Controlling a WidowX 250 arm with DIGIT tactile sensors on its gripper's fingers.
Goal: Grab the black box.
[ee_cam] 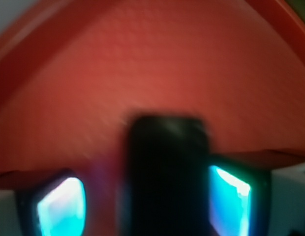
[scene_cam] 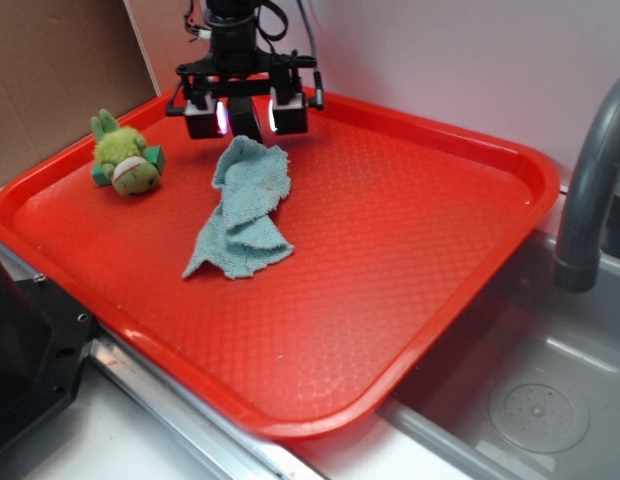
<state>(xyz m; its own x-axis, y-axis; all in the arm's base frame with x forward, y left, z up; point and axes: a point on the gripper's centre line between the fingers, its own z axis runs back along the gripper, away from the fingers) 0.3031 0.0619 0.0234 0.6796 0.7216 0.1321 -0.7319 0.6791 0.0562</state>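
Gripper (scene_cam: 246,117) stands over the far left part of the red tray (scene_cam: 410,250), with the black box (scene_cam: 247,118) between its glowing pads.

Seen from the wrist, the black box (ee_cam: 167,172) stands upright between the two lit fingers (ee_cam: 61,206); a gap shows on the left side and the right pad sits just beside it, but the jaws are open, not clamped on it. Just in front of the gripper lies a teal cloth (scene_cam: 242,210), and off to one side a green plush toy (scene_cam: 125,157). No brand, label or writing can be read anywhere.
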